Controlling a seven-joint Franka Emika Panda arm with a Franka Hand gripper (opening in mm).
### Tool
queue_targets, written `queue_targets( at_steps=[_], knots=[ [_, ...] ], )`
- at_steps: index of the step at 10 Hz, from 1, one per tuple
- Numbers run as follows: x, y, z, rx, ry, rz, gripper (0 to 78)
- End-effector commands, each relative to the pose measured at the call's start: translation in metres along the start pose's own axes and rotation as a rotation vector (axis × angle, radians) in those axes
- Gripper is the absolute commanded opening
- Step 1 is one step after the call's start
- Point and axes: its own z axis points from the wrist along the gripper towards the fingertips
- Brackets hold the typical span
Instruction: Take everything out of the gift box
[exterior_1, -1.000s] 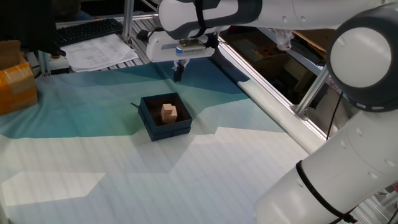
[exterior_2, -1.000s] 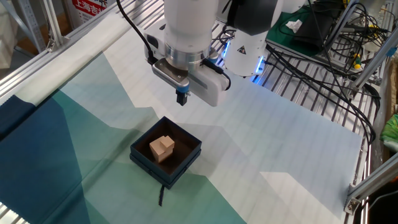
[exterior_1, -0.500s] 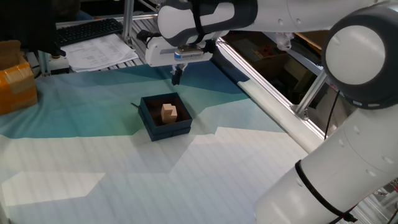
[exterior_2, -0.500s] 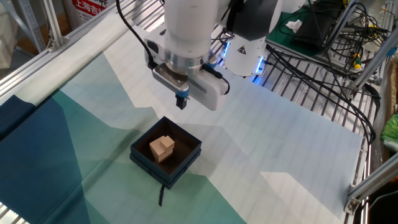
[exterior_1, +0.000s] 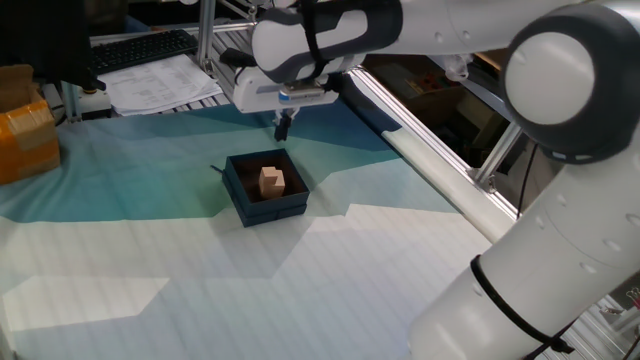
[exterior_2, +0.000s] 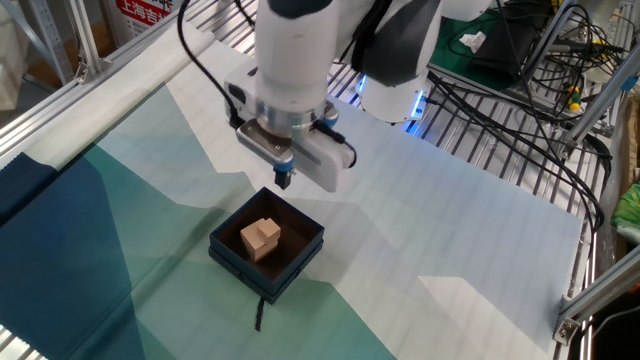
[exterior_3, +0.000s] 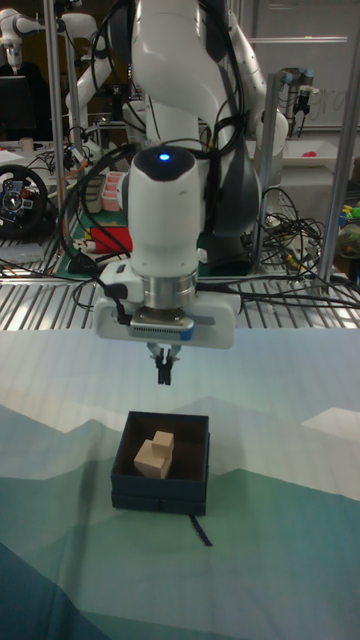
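Note:
The gift box (exterior_1: 240, 192) (exterior_2: 300, 258) (exterior_3: 160, 491) is a small dark navy square with low walls, resting on the teal-and-white cloth. Inside it sit two light tan wooden blocks (exterior_1: 271, 180) (exterior_2: 261, 238) (exterior_3: 154, 455), a bigger cube with a smaller one against it. My gripper (exterior_1: 282, 126) (exterior_2: 283, 180) (exterior_3: 163, 376) hangs above the box's far side, clear of the blocks. Its fingers are pressed together with nothing between them.
An orange-brown carton (exterior_1: 22, 130) stands at the cloth's left edge, with papers (exterior_1: 160, 82) and a keyboard (exterior_1: 140, 48) behind. Aluminium rails (exterior_1: 430, 150) border the table. Cables and a metal grid (exterior_2: 520, 120) lie beside the robot base.
The gripper has moved down and toward the gift box, still shut. Box and blocks have not moved.

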Motion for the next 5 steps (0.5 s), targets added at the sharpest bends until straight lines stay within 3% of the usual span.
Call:
queue_targets(
  at_steps=[1, 5],
  knots=[
    [-0.003, -0.005, 0.016, -0.006, -0.003, 0.016, 0.0],
    [-0.005, -0.007, 0.031, -0.016, -0.012, 0.007, 0.0]
  ],
)
